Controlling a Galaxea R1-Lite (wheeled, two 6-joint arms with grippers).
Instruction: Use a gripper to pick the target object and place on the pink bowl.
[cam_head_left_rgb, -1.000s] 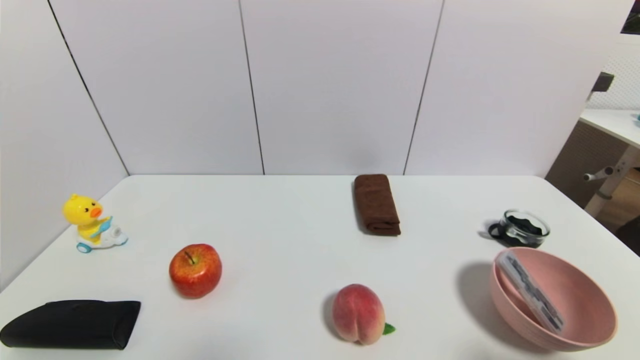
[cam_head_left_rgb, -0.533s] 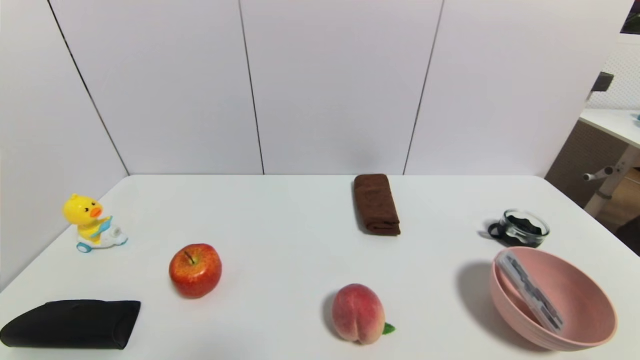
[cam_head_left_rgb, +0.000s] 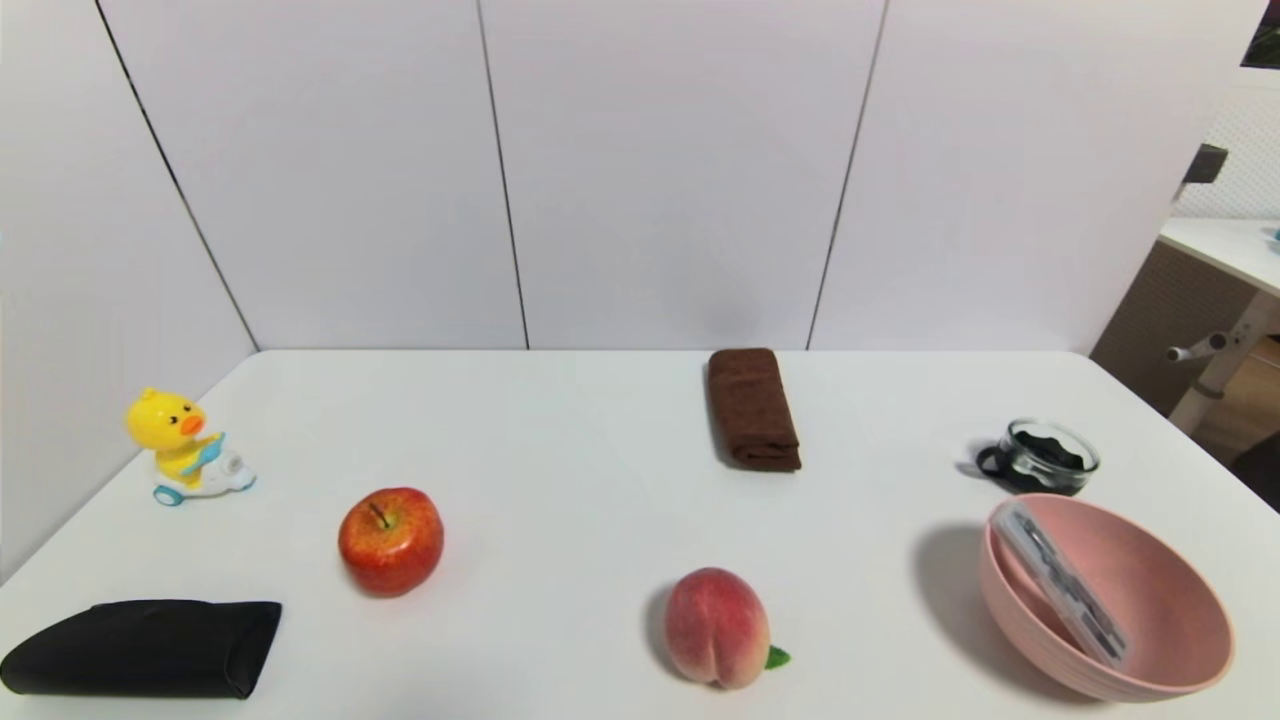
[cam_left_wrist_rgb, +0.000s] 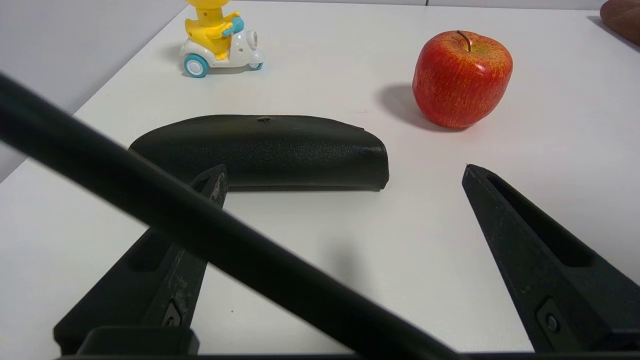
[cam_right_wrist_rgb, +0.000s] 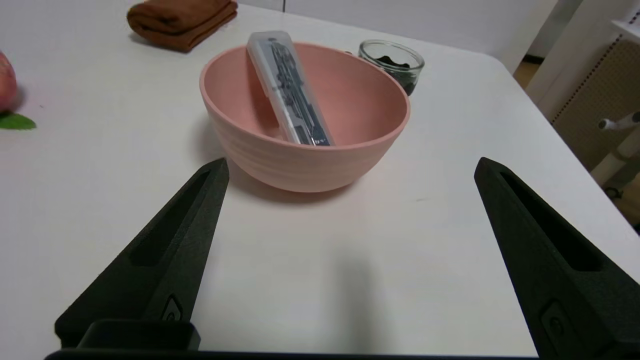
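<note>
The target object (cam_right_wrist_rgb: 291, 92) is lying propped inside the pink bowl (cam_right_wrist_rgb: 240, 117), seemingly freed, while the right gripper (cam_right_wrist_rgb: 350, 172), jaws standing apart and empty, is sitting short of the bowl, so placement appears complete and nothing further is needed.

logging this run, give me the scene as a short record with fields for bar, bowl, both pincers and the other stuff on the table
bar: grey bar lies slanted inside the pink bowl, upper end on the rim
bowl: upright on the table, near the robot's right
right pincer: open, empty, low over the table short of the bowl
left pincer: open, empty, facing the black pouch
other things: apple, peach, brown towel, glass dish, duck toy
task state: bar in bowl
</note>
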